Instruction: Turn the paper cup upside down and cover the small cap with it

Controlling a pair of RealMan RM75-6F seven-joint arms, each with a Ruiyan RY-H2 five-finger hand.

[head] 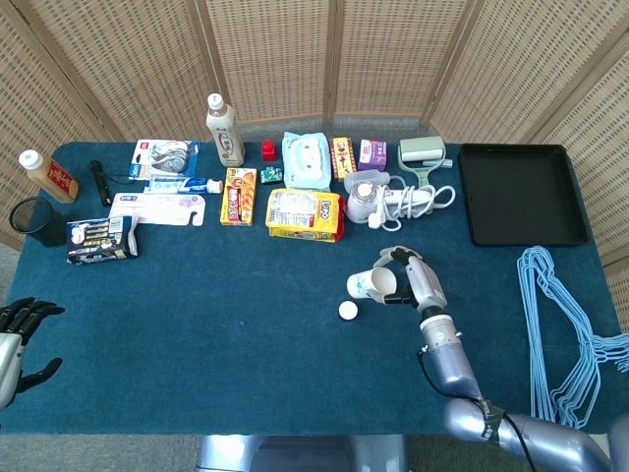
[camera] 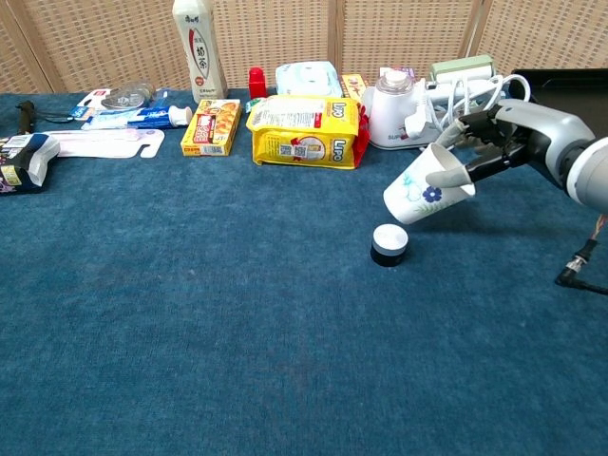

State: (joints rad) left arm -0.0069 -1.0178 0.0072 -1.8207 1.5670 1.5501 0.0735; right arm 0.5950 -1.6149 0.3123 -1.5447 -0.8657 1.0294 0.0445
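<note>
A white paper cup (head: pixel 371 284) with a small blue flower print (camera: pixel 427 191) hangs tipped on its side above the blue cloth, its bottom pointing left and down. My right hand (head: pixel 413 275) grips it from the right, fingers (camera: pixel 454 130) wrapped around its mouth end. The small cap (head: pixel 348 311), white on top with a dark side (camera: pixel 389 245), stands on the cloth just below and left of the cup, apart from it. My left hand (head: pixel 22 339) hovers over the table's near left edge, fingers apart, holding nothing; the chest view does not show it.
A row of goods lines the far side: a yellow snack bag (head: pixel 305 213), an orange box (head: pixel 237 196), a white kettle with cord (head: pixel 378 197), a tall bottle (head: pixel 223 130). A black tray (head: pixel 521 194) sits far right, blue hangers (head: pixel 560 324) at the right edge.
</note>
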